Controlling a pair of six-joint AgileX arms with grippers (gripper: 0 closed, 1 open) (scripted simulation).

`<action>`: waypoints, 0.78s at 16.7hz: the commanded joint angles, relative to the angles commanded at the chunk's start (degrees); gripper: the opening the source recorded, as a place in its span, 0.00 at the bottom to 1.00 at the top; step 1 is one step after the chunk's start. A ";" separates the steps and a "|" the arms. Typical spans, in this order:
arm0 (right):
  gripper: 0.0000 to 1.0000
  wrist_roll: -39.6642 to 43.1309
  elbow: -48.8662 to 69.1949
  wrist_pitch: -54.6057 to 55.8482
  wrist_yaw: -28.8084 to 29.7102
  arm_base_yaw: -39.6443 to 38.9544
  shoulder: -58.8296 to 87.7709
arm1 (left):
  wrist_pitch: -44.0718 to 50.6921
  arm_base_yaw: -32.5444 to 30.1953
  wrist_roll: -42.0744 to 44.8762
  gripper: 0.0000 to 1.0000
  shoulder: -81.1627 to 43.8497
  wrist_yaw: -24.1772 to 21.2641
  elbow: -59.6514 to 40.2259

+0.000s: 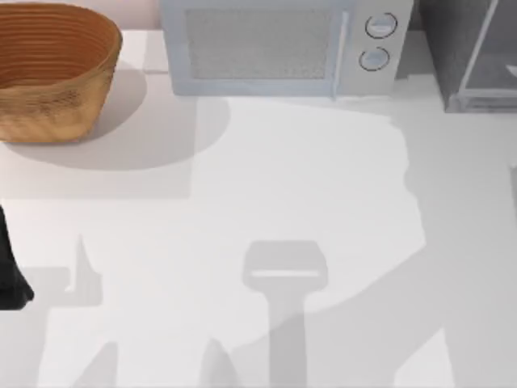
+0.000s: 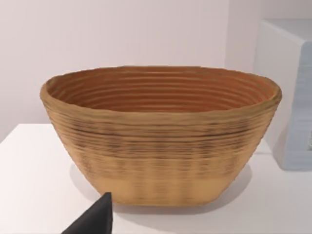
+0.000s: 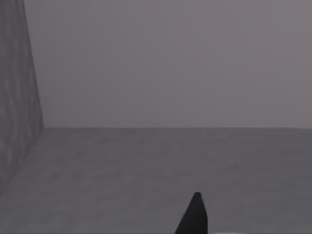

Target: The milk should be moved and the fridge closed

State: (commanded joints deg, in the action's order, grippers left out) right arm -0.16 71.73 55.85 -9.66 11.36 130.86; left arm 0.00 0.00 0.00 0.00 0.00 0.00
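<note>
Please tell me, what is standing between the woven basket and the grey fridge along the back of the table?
In the top view, the white microwave stands between the basket at the left and the fridge at the right.

a white table fills the scene — broad grey shadows fall across it. a woven basket sits at the far left, a white microwave at the back centre. behind them runs a plain pale wall — bare and evenly lit.
</note>
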 joint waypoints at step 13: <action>1.00 0.00 0.00 0.00 0.00 0.00 0.00 | 0.00 0.00 0.00 1.00 0.00 0.00 0.00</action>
State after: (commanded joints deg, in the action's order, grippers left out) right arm -0.16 71.73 55.85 -9.66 11.36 130.86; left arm 0.00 0.00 0.00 0.00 0.00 0.00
